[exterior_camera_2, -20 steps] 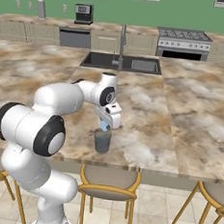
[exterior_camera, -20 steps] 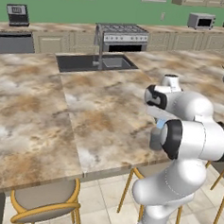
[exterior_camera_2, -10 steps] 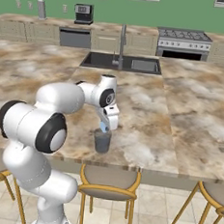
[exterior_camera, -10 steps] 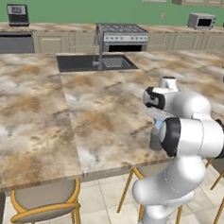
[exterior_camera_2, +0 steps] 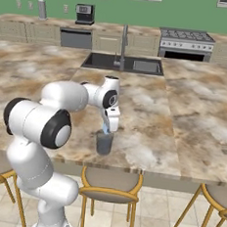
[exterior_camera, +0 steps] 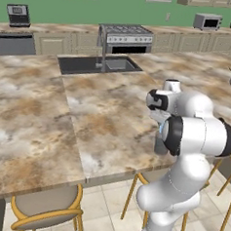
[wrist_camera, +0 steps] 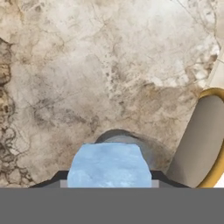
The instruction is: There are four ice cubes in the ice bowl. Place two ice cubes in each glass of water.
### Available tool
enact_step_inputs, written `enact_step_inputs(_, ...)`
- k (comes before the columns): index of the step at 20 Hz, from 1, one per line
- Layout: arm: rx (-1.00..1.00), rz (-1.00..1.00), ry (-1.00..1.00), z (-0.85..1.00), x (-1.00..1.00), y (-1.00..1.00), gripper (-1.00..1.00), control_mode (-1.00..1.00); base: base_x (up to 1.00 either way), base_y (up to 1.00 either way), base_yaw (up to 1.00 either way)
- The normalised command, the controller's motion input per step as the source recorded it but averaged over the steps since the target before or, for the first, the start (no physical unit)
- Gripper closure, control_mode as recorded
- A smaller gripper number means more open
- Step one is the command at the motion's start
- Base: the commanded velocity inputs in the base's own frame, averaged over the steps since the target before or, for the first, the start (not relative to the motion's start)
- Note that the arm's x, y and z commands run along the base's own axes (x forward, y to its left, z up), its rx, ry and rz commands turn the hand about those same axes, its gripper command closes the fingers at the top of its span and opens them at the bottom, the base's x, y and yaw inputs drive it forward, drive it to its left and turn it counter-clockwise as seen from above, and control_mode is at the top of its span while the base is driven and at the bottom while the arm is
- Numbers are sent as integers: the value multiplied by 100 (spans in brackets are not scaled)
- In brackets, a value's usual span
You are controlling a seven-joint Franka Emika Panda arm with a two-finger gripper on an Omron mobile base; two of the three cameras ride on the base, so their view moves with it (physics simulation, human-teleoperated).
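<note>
tool [exterior_camera_2: 107,130]: clamped on cube [wrist_camera: 108,165], just above glass [exterior_camera_2: 103,143]
risk: off-centre release, cube clips rim, lands on counter [exterior_camera_2: 150,109]
risk: glass near edge, tip-over

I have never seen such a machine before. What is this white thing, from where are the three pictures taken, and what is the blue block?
The white thing is a robot arm in a simulated kitchen. Two pictures come from cameras on its base, behind it to the left and to the right, looking over a marble counter. The third comes from a camera on the hand, looking down along the fingers. The gripper holds a light-blue ice cube, seen large in the hand view. It hangs just above a glass of water that stands near the counter's front edge, over the stools. Farther back are a sink and a stove.
</note>
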Motion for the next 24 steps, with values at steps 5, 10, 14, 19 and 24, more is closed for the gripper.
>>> enact_step_inputs(5, 0, -9, 1, -10, 0, 0, 100, -100, 0, 0, 0)
enact_step_inputs(10, 0, -9, 0, -6, -19, 0, 100, -100, 0, 0, 0)
enact_step_inputs(14, 0, -9, 0, -1, -49, 0, 100, -100, 0, 0, 0)
enact_step_inputs(19, 0, -8, 0, 0, -44, 0, 100, -100, 0, 0, 0)
enact_step_inputs(24, 0, -7, 0, 0, -13, 1, 100, -100, 0, 0, 0)
